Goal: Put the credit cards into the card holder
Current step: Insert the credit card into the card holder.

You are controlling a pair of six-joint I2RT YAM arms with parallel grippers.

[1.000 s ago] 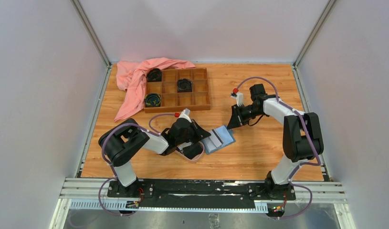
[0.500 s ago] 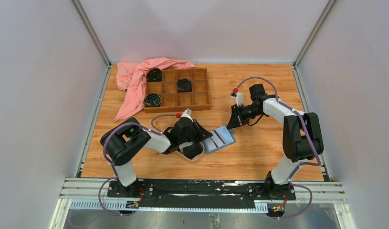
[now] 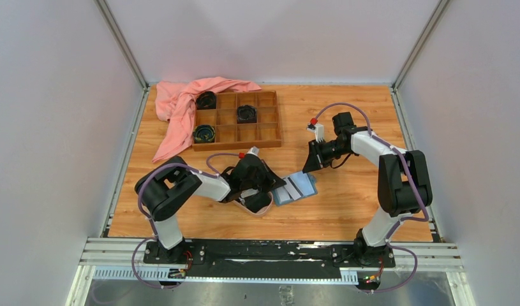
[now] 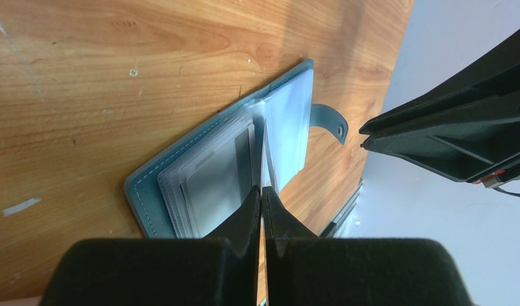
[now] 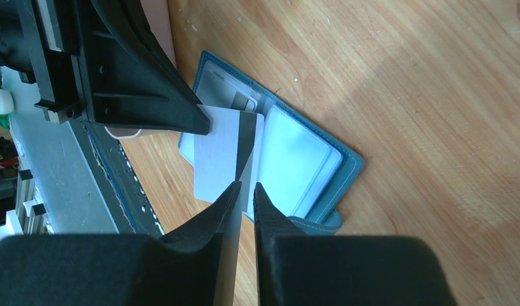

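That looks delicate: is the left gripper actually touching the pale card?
Touching. The right wrist view shows the left gripper pinching the card by its corner, with no gap between them.

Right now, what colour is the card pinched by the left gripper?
Pale grey-white card with a dark stripe, best seen in the right wrist view.

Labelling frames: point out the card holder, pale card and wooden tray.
card holder (image 5: 295, 159): right wrist view, pale inner page.
pale card (image 5: 215, 153): right wrist view, its face.
wooden tray (image 3: 238, 145): top view, front wall.
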